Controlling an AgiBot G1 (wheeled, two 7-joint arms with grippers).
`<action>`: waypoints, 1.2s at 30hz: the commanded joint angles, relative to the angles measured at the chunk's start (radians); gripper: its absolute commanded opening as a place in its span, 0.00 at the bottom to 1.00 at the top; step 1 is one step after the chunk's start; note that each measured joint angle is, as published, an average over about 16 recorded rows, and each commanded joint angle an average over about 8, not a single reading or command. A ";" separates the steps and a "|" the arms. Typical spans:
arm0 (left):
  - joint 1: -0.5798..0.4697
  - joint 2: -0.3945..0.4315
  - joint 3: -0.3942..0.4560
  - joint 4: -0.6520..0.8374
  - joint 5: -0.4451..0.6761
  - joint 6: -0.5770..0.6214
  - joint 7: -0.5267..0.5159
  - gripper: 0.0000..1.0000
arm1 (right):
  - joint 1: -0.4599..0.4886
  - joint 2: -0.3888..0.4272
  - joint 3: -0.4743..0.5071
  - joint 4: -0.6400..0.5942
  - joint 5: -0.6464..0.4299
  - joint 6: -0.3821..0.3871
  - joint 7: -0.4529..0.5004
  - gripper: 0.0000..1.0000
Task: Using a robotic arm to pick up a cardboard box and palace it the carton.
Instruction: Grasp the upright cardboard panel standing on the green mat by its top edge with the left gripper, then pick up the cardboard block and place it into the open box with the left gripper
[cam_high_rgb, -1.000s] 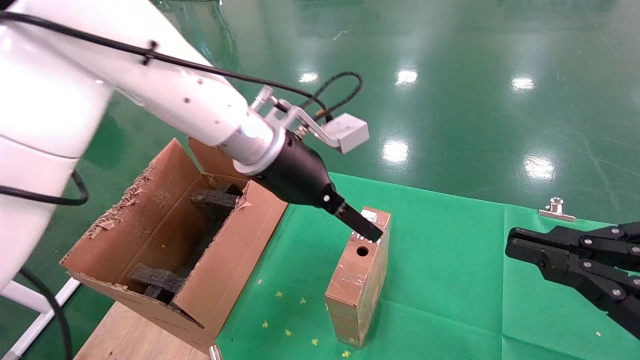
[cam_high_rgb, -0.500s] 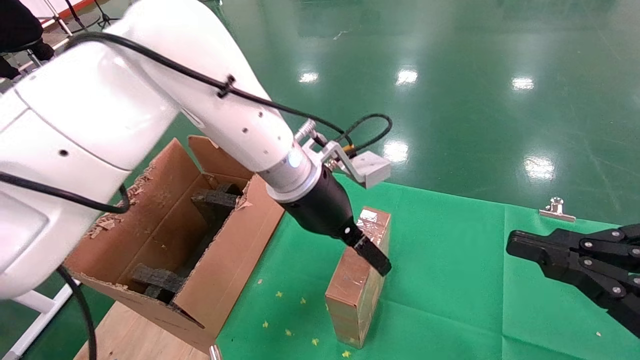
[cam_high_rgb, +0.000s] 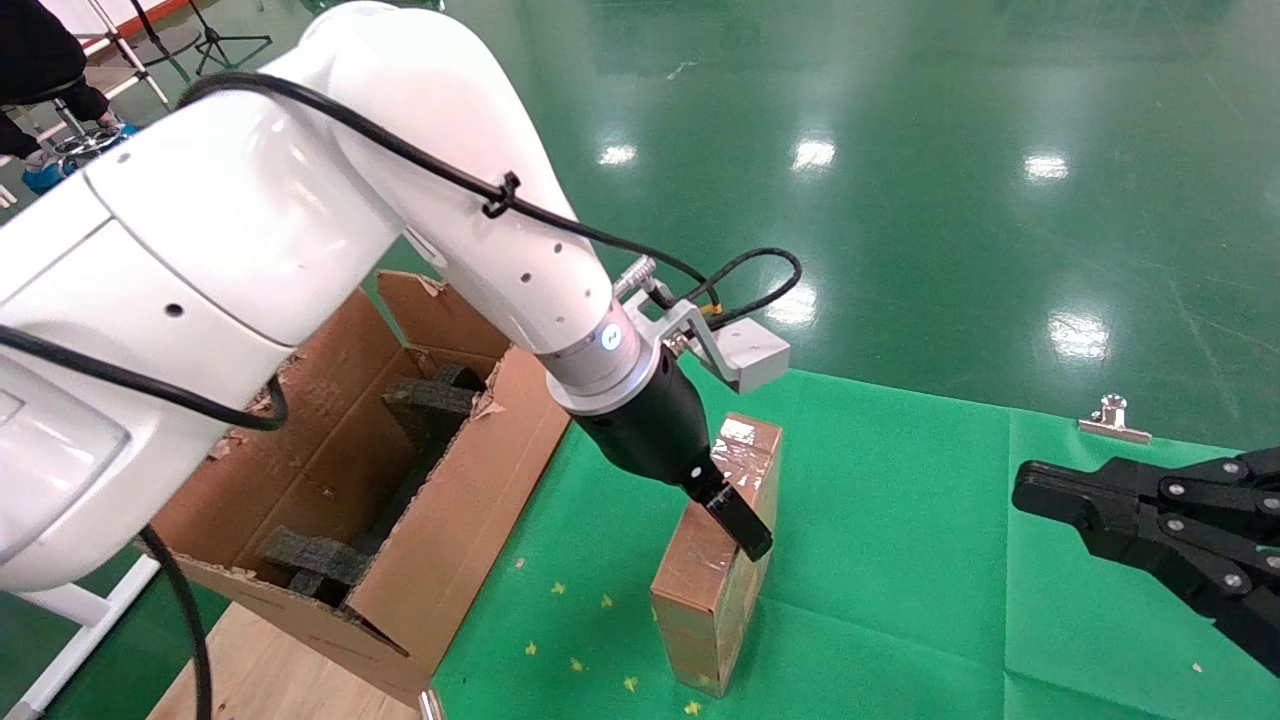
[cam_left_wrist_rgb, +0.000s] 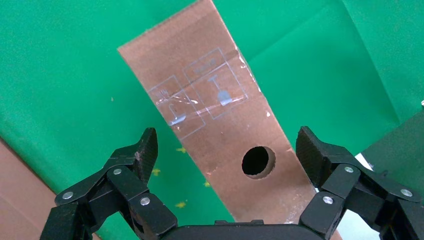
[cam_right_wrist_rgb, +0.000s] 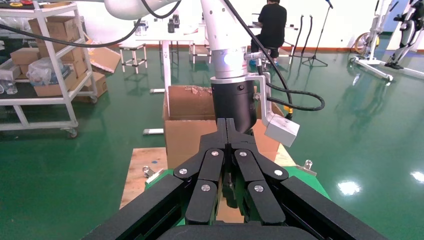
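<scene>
Box (cam_high_rgb: 715, 570) upright on green table (cam_high_rgb: 900, 560), at 3 o'clock of carton (cam_high_rgb: 340, 470). Left end effector (cam_left_wrist_rgb: 225, 150) spread, straddling box top, not gripping. Right end effector (cam_high_rgb: 1050, 495) pressed together, parked at 3 o'clock.

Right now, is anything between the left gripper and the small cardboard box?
Nothing visible. The left gripper is open, a finger on each side of the cardboard box, with only green cloth showing in the gaps.
</scene>
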 joint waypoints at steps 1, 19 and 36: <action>-0.002 0.002 0.004 0.001 0.004 0.001 0.001 0.52 | 0.000 0.000 0.000 0.000 0.000 0.000 0.000 1.00; 0.003 -0.006 -0.009 -0.002 -0.007 0.000 -0.003 0.00 | 0.000 0.000 0.000 0.000 0.000 0.000 0.000 1.00; -0.024 -0.076 -0.038 -0.028 -0.035 -0.019 0.049 0.00 | 0.000 0.000 0.000 0.000 0.000 0.000 0.000 1.00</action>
